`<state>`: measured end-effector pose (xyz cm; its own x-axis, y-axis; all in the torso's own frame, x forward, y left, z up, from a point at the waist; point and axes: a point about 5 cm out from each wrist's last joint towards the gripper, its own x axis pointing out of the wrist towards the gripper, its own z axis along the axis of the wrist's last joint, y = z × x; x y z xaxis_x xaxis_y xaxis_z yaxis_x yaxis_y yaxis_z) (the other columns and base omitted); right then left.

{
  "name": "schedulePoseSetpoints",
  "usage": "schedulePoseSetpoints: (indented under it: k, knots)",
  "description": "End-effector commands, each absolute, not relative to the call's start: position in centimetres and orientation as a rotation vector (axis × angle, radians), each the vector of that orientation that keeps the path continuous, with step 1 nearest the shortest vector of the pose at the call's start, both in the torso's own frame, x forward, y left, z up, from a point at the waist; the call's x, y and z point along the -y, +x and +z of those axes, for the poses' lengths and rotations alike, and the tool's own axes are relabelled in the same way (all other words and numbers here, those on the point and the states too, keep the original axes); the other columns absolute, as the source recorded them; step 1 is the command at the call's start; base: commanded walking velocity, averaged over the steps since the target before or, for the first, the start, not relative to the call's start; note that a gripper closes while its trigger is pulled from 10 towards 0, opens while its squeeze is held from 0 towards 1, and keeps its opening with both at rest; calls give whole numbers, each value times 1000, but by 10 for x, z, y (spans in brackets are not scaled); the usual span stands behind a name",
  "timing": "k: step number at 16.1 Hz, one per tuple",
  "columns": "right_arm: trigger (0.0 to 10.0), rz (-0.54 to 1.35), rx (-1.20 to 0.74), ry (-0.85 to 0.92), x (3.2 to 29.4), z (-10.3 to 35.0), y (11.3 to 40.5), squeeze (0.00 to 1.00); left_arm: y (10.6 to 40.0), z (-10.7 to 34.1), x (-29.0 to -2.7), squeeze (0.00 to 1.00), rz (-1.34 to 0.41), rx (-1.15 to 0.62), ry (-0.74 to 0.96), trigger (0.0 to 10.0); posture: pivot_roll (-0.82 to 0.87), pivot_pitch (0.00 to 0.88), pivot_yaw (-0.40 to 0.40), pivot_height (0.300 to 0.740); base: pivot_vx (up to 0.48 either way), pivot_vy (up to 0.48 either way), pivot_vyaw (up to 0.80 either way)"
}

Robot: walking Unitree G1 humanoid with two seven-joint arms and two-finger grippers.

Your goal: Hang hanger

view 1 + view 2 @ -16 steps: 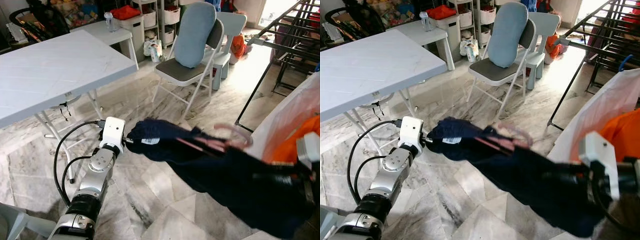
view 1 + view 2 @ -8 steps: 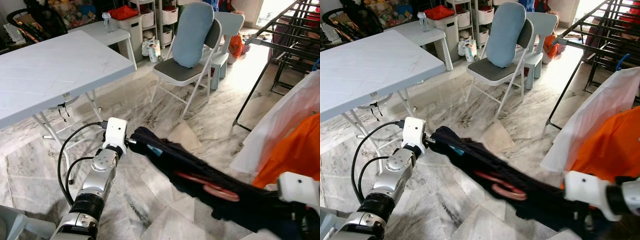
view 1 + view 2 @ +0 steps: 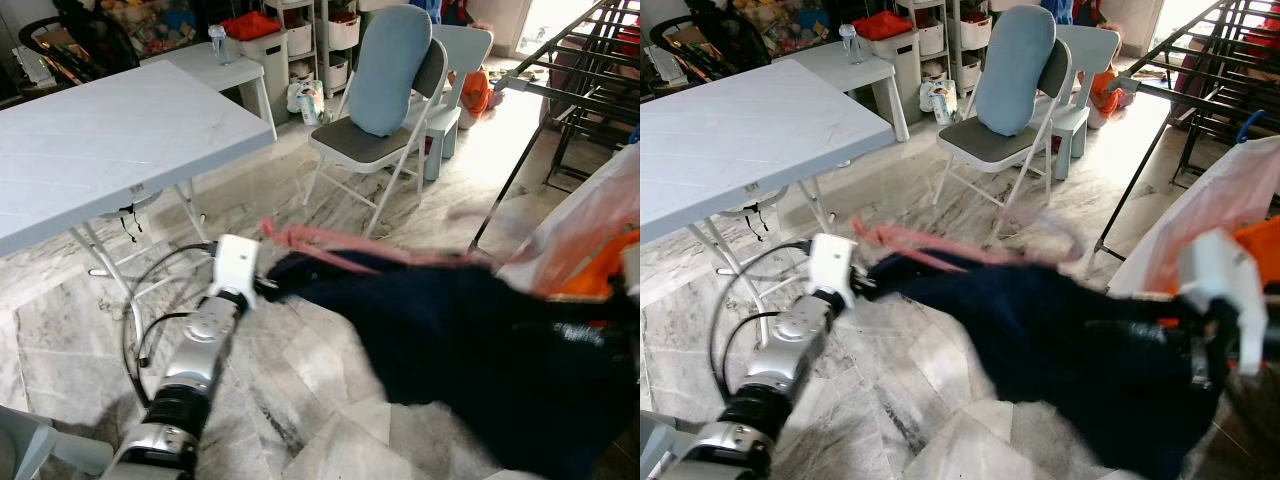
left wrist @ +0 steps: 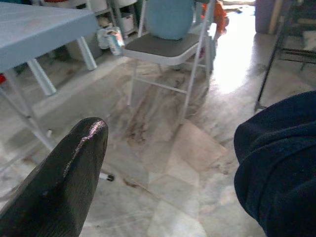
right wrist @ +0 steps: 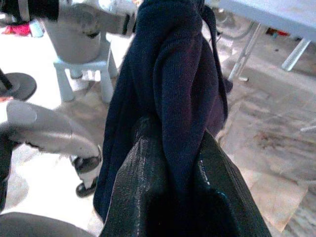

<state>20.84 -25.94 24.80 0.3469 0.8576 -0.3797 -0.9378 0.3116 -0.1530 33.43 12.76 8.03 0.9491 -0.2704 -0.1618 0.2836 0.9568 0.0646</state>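
Right wrist view: right hand (image 5: 180, 163) clamped on navy garment (image 5: 173, 79); in head view, pink hanger (image 3: 340, 245) blurred above it. Left hand (image 3: 268, 287) grips garment's far end.

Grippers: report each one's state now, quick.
Left gripper: at the end of the dark blue garment; its grip cannot be told.
Right gripper: shut on the dark blue garment, fingers pinching a fold.

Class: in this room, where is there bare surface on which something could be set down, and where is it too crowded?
The white folding table is bare across its broad top. Marble floor lies open between the table and the folding chair. It is crowded on the robot's right: the navy garment on a pink hanger spans between the left pincer and the right pincer, beside the drying rack.
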Motion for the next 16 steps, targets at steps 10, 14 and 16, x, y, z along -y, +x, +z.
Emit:
schedulePoseSetpoints:
  k: [10, 14, 16]
  knots:
    - [10000, 876, -151, -632, 214, 191, 270, 0, 296, 74, -79, 1000, -686, -146, 11, 10000, -195, 0, 49, 740, 0, 0, 0]
    - [10000, 862, -124, -662, 204, 171, 289, 0, 264, 90, -73, 1000, -1008, -33, 189, 10000, -172, 0, 43, 740, 0, 0, 0]
    - [10000, 854, -116, -650, 203, 166, 297, 0, 259, 100, -82, 1000, -1051, -8, 224, 10000, -159, 0, 40, 740, 0, 0, 0]
